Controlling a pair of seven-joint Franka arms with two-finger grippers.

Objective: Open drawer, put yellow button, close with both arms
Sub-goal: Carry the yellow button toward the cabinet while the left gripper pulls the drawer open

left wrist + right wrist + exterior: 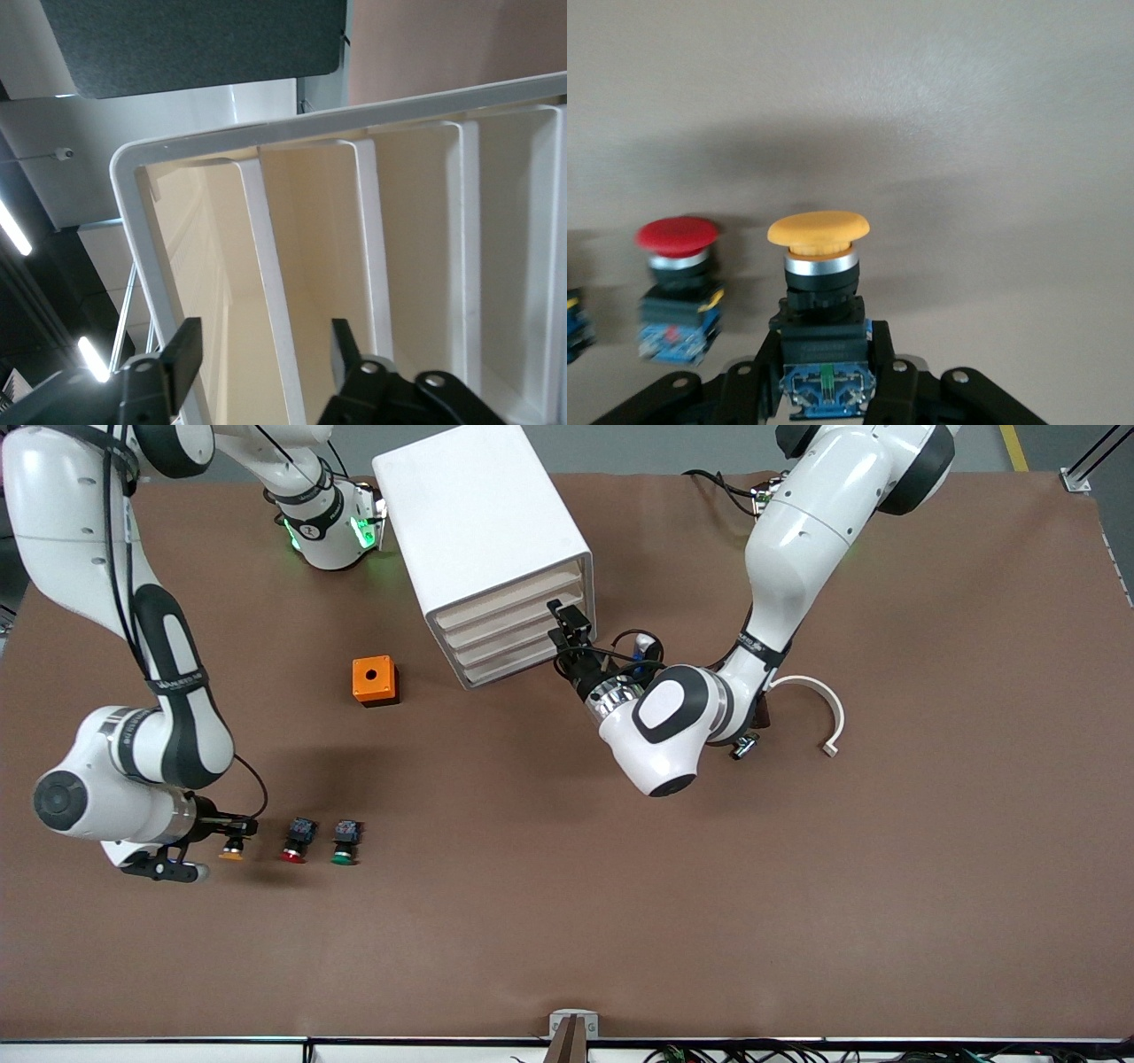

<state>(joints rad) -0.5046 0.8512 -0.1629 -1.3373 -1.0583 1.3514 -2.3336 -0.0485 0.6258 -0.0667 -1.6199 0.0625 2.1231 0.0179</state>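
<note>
right end effector (824,376) grasps yellow button (819,232); left end effector (266,354), released, at drawer (266,292).

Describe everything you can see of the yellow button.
The yellow button has a yellow-orange mushroom cap, a silver collar, a black body and a blue rear end. It looks plastic. The right gripper is shut on its body, at the right arm's end of the table, beside the red button.

Yellow button (819,232) on its side; drawer (509,602) shut
</note>
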